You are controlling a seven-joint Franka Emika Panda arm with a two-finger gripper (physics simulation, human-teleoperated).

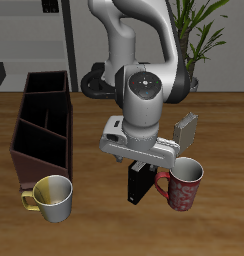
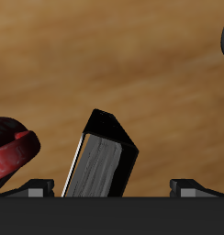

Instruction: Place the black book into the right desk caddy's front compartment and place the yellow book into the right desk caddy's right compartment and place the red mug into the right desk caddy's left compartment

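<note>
Exterior view: the Franka arm bends forward over the wooden table (image 1: 224, 130), its gripper (image 1: 146, 165) hanging directly above the black book (image 1: 137, 185), which stands upright. The arm's housing covers the book's upper end, so this view does not reveal whether the fingers touch it. The red mug (image 1: 183, 187) stands just beside the book, its opening upward and pale inside visible. The yellow book (image 1: 187, 131) stands tilted a little farther back, next to the gripper housing. The right desk caddy (image 1: 42, 125), a long dark brown open box with inner dividers, lies well apart from the books, toward the other side of the table; its compartments hold nothing visible. A yellow-cream mug (image 1: 52, 197) stands just in front of the caddy's near end.

Wrist view: the black book (image 2: 103, 161) appears close up, with dark cover and pale page edges, leaning between the two fingertips (image 2: 33, 187), which are set apart on either side of it. The jaws appear spread, with table surface visible between each tip and the book, though contact cannot be fully excluded from this angle. A portion of the red mug (image 2: 13, 153) shows near the book. The caddy and the yellow book, seen only in the exterior view, lie outside this view.
</note>
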